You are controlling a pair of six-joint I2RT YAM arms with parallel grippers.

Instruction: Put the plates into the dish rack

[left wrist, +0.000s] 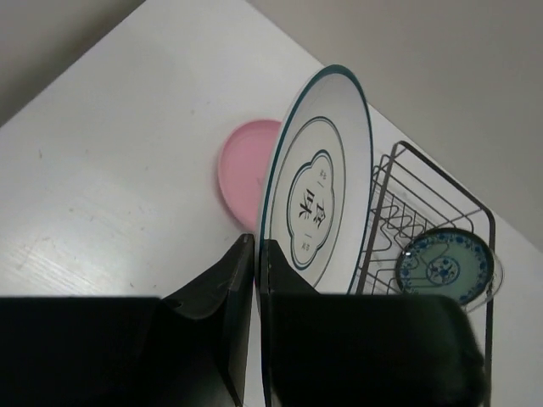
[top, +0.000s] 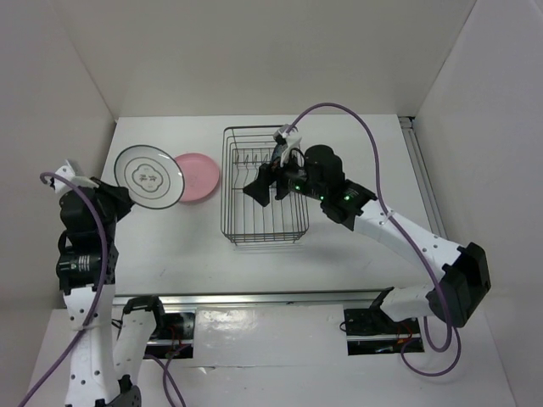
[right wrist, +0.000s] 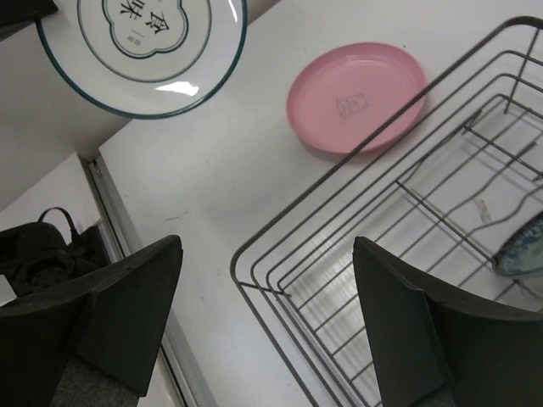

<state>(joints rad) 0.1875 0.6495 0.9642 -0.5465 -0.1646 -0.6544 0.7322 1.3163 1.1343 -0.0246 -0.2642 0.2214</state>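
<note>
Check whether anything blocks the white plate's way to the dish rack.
Yes: the right gripper hangs open over the dish rack. The pink plate lies flat on the table between that rack and the white plate in the left gripper.

White plate (top: 150, 176) with dark rim and centre motif: raised, tilted. Pink plate (top: 200, 176): flat on the bench (top: 356, 246), just left of the black wire dish rack (top: 263, 233). Teal patterned plate (left wrist: 445, 267): inside rack.

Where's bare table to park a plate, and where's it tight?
Free: near strip of table, between pink plate, dish rack and the near edge. Tight: left of the rack, where left gripper holds the white plate beside the pink one; right gripper hangs over the rack.
</note>
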